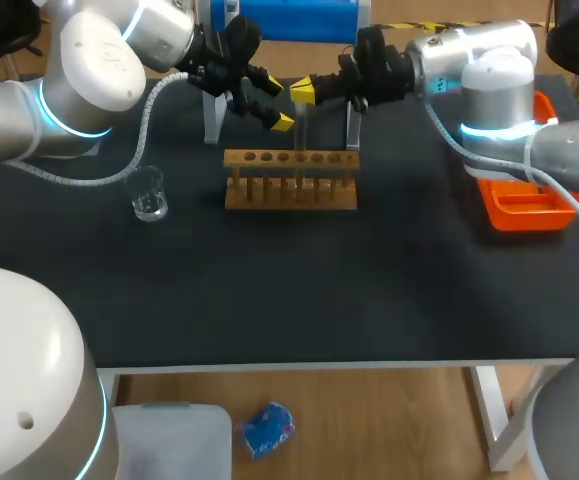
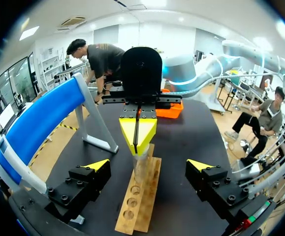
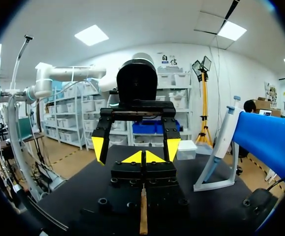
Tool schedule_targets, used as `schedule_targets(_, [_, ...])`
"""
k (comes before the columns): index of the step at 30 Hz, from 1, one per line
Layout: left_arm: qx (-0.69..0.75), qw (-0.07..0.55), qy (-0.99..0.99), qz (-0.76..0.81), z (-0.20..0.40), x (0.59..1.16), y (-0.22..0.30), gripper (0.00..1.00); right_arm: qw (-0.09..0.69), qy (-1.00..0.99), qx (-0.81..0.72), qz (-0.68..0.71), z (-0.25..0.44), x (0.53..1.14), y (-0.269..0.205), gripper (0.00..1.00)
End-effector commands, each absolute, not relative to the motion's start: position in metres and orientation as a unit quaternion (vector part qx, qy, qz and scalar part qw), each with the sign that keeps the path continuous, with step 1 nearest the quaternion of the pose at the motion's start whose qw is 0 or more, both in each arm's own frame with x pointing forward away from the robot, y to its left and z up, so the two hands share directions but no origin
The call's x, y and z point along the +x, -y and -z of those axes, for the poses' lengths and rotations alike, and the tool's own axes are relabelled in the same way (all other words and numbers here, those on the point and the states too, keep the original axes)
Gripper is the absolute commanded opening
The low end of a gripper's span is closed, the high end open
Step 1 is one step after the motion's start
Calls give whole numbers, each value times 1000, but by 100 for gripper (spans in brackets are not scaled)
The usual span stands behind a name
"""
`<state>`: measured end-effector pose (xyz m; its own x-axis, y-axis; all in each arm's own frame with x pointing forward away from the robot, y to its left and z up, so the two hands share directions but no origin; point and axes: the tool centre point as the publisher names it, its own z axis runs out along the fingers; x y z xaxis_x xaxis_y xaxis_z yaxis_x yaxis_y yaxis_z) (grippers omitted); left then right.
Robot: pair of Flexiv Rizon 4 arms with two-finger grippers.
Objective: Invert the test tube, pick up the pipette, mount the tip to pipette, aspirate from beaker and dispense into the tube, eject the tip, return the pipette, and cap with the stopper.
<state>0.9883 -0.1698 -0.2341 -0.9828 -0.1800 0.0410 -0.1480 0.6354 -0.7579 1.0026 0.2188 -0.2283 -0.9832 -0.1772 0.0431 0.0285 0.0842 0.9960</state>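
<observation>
A clear test tube (image 1: 301,135) hangs upright over the wooden rack (image 1: 291,192), and my right gripper (image 1: 302,92) is shut on its upper end. In the left wrist view the right gripper's yellow tips (image 2: 138,135) pinch the tube (image 2: 141,168) just above the rack (image 2: 138,204). My left gripper (image 1: 279,105) stands open facing it, fingers (image 2: 95,166) either side of the tube without touching. In the right wrist view my right gripper (image 3: 143,157) is shut, the tube is hidden and the pipette (image 3: 225,140) leans on its blue stand (image 3: 270,142). A glass beaker (image 1: 149,195) stands left of the rack.
An orange tray (image 1: 524,205) lies at the table's right edge under my right arm. The blue pipette stand (image 1: 289,20) rises at the back behind both grippers. Dark table (image 1: 289,290) spreads in front of the rack.
</observation>
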Motion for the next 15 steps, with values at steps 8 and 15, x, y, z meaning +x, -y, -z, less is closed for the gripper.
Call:
schedule_targets(8, [-91,19,-905,416,234,988,170,100,77,739,48,667,246,1003,-219,0])
schedule_targets(15, [-91,19,-905,416,234,988,170,100,67,735,62,672,226,1003,-218,0])
